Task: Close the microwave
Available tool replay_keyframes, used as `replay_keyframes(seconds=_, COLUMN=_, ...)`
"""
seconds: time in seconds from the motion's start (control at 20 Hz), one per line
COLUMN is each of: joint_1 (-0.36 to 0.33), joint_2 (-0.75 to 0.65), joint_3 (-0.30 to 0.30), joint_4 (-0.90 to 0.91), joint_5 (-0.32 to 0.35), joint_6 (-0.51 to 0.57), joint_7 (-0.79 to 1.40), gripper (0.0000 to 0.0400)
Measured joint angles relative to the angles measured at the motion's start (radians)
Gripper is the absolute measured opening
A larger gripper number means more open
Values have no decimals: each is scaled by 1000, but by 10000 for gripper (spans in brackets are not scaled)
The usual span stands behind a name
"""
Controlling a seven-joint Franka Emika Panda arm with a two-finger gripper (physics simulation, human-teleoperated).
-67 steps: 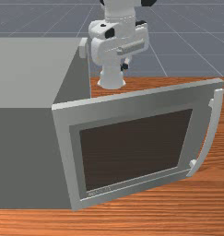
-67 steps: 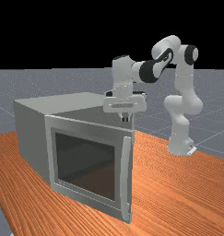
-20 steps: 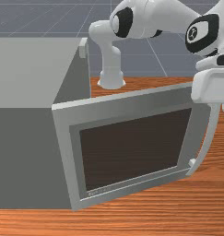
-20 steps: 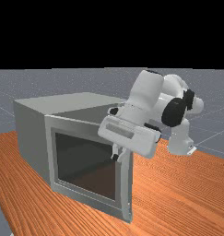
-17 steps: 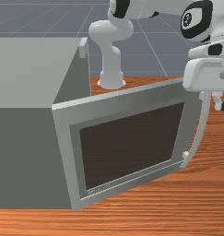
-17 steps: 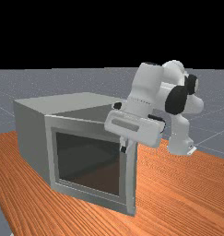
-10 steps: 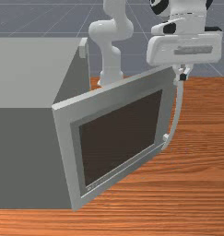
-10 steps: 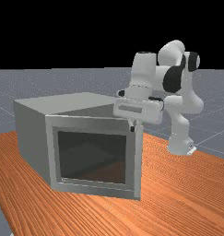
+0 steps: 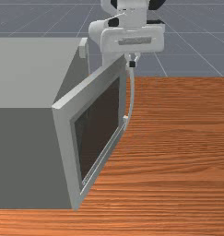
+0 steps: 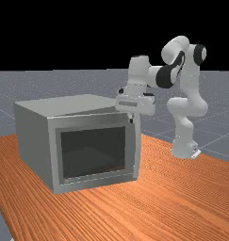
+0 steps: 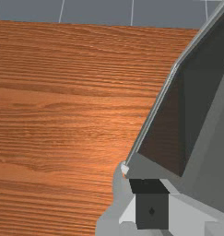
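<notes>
Door (image 9: 62,133): ajar; hides my base (image 10: 183,149) in front view, not far view.
My gripper (image 9: 132,64): fingers together, pointing down beside door's handle (image 9: 132,94).

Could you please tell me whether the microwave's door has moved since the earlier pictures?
Yes, in the front view the door has swung closer to the microwave's body, though it still stands ajar.

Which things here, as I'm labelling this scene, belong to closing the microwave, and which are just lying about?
For the job: microwave; door, still to be closed; handle; end effector, at the handle; arm.
Just there: table, under the microwave; floor.
</notes>
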Motion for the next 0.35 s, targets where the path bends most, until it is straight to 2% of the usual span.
replay_keyframes(seconds=0.1, joint_1=-27, joint_2=-61, joint_3=-31, joint_4=-69, joint_5=-3, joint_6=6, joint_7=-38, gripper=0)
replay_keyframes(seconds=0.35, joint_1=-31, joint_2=-109, joint_3=-99, joint_4=-121, joint_5=-25, joint_6=4, joint_7=-106, gripper=0)
